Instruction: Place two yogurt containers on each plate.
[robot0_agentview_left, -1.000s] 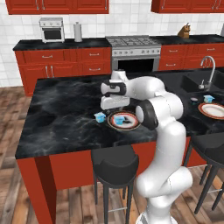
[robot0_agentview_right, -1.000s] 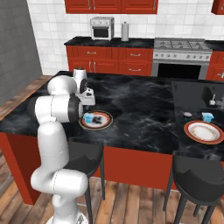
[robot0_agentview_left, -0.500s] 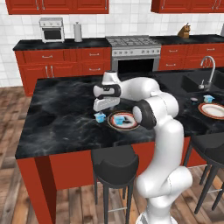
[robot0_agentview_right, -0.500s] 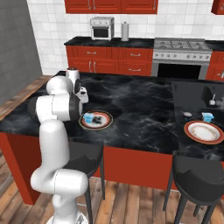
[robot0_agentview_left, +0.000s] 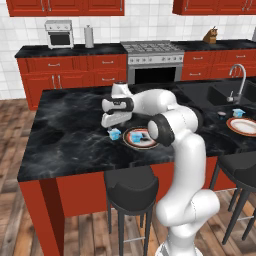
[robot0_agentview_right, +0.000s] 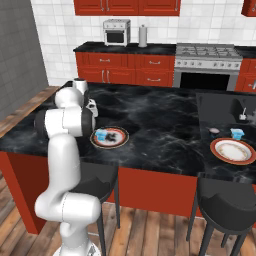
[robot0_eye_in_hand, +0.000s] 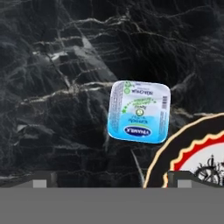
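One yogurt tub (robot0_eye_in_hand: 138, 112) lies centred under the hand (robot0_agentview_left: 114, 121) — a pick-up lined up, I judge.

Both dark fingertips sit far apart at the bottom of the hand view with nothing between them, so the hand is wide and empty, poised above the desk (robot0_agentview_left: 65, 145). That tub rests flat on the black marble just beside the near plate (robot0_agentview_left: 140, 138), off its rim, probably because it is the next one due on it. It is a squarish light-blue cup with rounded corners and a whitish printed foil top. Another blue tub (robot0_agentview_right: 101, 135) already lies on the near plate. A third tub (robot0_agentview_right: 237, 133) stands just beyond the far plate (robot0_agentview_right: 233, 151) — red-orange rim, pale centre — by the sink (robot0_agentview_left: 231, 93).
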